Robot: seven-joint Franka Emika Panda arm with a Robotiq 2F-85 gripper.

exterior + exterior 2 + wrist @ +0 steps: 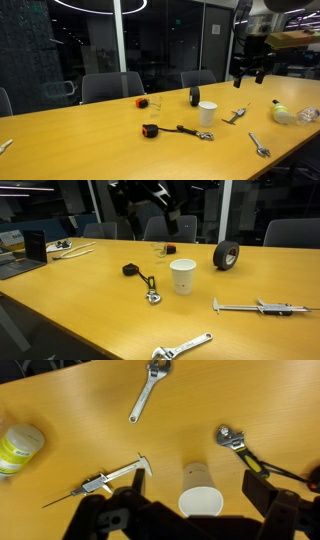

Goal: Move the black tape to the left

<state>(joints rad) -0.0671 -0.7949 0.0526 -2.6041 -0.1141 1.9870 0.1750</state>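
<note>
Wooden conference table (90,135) in a dark, glass-walled office. The black tape (195,96) (227,255) appears only in the exterior views: it stands on edge on the table, near a white cup (206,113). At the upper right of an exterior view the gripper (250,72) hangs in the air, well apart from the tape. The wrist view alone looks down past its fingers (100,515), which are spread wide and hold nothing. Below them are the cup, a caliper (100,482) and a wrench (148,390).
</note>
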